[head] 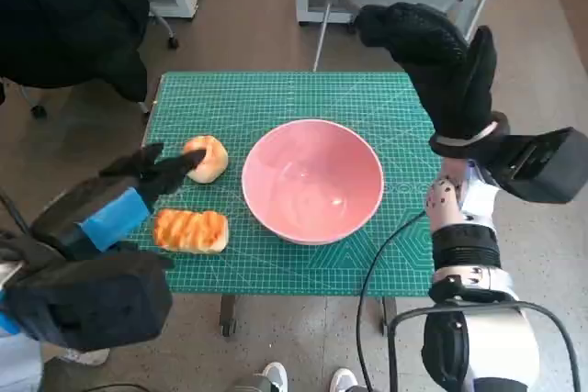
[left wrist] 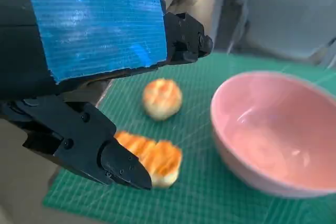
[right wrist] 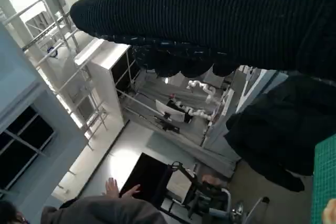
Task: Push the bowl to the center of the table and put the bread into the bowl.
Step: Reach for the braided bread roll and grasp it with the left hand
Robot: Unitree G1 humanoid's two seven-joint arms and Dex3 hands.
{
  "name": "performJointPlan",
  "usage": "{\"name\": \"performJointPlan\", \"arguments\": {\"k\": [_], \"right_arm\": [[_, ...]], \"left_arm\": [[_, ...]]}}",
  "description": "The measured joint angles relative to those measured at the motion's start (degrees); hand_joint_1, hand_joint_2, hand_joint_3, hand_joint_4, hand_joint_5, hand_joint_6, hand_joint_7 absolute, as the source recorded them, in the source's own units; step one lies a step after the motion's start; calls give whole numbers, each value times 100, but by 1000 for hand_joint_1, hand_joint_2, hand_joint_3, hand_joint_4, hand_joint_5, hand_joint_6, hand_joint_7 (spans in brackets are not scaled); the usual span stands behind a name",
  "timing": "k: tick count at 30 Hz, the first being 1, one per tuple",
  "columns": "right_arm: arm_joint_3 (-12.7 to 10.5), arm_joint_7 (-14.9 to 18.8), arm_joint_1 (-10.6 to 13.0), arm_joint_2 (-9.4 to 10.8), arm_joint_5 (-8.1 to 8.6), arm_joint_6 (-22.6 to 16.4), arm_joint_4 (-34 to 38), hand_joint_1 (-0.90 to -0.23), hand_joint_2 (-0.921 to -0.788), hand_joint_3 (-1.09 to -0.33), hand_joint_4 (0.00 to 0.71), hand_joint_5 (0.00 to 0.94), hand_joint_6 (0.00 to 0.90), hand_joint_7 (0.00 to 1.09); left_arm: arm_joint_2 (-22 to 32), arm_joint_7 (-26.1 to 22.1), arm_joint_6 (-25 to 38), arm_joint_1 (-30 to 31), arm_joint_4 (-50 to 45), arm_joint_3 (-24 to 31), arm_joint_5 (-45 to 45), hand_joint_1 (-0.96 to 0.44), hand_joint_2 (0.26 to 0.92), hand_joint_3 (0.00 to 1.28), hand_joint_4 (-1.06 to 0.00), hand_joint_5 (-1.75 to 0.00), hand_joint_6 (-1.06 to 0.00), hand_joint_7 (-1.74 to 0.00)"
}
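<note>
On the green cutting mat [head: 276, 107], a pink bowl [head: 312, 181] is sitting centrally. Left of the bowl, two bread pieces are lying, the left hand [head: 138, 185] hovering above them, fingers apart. The right hand [head: 436, 61] is hovering empty, fingers spread.

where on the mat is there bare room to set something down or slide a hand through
Bare mat lies along the far edge behind the pink bowl, and in the strip between the bowl and the mat's right edge. The left side is crowded: the round bun and the striped bread sit close together beside the bowl, the left hand hovering above them.
</note>
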Motion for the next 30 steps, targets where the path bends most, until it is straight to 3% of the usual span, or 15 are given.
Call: {"name": "performJointPlan", "arguments": {"k": [18,30], "right_arm": [[8,-53,75,-27,-5,-22,56,-727,-921,-834,272,1,331,4],[11,-103,78,-55,-3,-20,75,-735,-921,-834,269,0,332,4]], "left_arm": [[-125,232,154,155,590,-788,529,-51,692,8,-146,-13,-289,-25],[-480,325,123,7,1262,-1324,951,-48,711,14,-159,-6,-306,-15]]}}
